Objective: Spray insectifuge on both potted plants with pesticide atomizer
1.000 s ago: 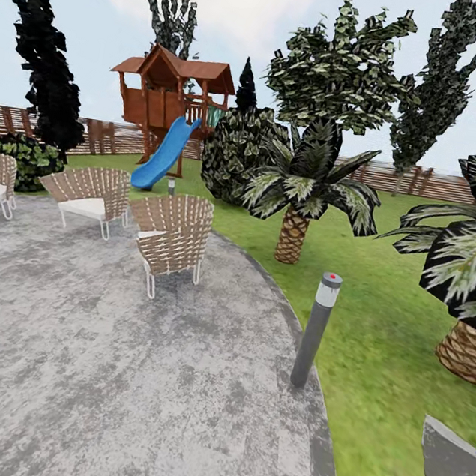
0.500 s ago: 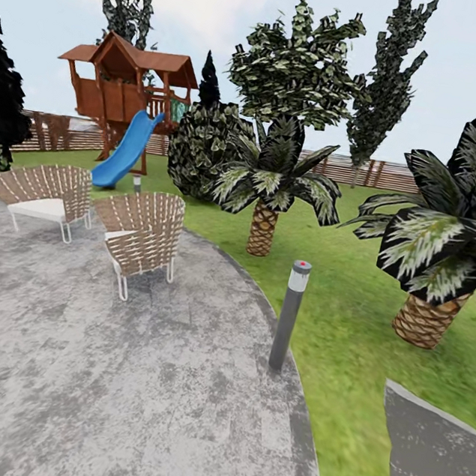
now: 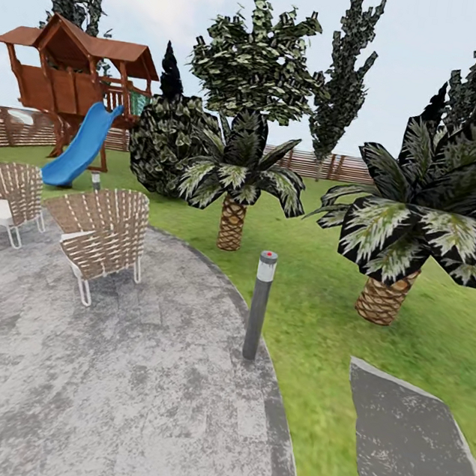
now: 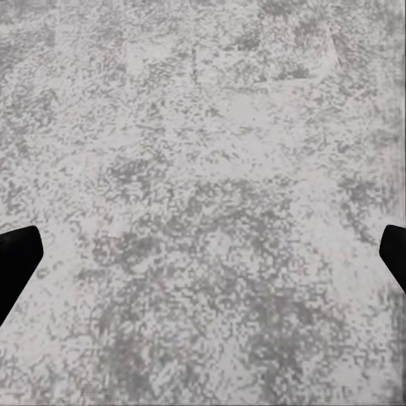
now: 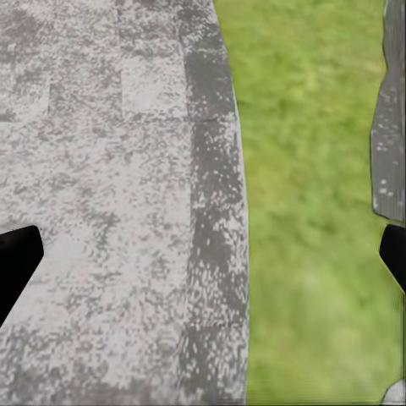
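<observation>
Grey paved round point(image 3: 96, 385) under both grippers, left point(image 4: 203, 254) and right point(image 5: 203, 254), fingers apart.

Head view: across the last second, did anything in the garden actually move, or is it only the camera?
Only the camera: it swung to the robot's right, so the playhouse, wicker chairs, bollard light and palms all slid left together, and the grey stepping stone came further into view. Nothing was taken hold of or let go. The things kept their places relative to each other on the paved round and lawn.
</observation>
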Tool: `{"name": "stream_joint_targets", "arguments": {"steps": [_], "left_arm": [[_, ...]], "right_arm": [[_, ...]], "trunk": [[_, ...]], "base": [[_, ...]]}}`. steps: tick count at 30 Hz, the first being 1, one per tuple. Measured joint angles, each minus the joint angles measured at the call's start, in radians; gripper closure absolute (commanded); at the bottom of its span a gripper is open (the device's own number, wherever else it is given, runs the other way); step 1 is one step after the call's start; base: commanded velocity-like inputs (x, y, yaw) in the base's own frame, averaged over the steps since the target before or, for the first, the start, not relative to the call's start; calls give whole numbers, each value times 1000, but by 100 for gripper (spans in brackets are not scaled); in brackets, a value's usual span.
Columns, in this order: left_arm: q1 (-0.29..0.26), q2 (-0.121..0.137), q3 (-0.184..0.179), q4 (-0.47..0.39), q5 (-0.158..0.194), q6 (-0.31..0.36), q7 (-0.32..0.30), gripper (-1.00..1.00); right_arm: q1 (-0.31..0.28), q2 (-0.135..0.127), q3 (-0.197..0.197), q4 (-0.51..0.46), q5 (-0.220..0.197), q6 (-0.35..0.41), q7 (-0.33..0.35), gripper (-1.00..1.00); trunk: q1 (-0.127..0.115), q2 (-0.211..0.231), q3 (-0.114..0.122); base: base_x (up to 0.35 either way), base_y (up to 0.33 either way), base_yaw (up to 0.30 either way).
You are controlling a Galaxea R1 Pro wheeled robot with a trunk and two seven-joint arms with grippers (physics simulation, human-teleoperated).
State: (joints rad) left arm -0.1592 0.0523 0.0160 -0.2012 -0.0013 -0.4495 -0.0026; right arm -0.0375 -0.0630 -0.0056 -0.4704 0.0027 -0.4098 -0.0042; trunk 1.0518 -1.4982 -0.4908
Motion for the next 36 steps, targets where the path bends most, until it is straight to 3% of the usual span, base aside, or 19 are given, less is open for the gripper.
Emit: {"name": "stream_joint_targets", "arguments": {"steps": [36], "left_arm": [[0,-2,0,3,0,2,1,-100]], "right_arm": [[0,0,0,0,0,-1,0,-100]], "trunk": [[138,-252,-115]], "base": [[0,0,-293]]}}
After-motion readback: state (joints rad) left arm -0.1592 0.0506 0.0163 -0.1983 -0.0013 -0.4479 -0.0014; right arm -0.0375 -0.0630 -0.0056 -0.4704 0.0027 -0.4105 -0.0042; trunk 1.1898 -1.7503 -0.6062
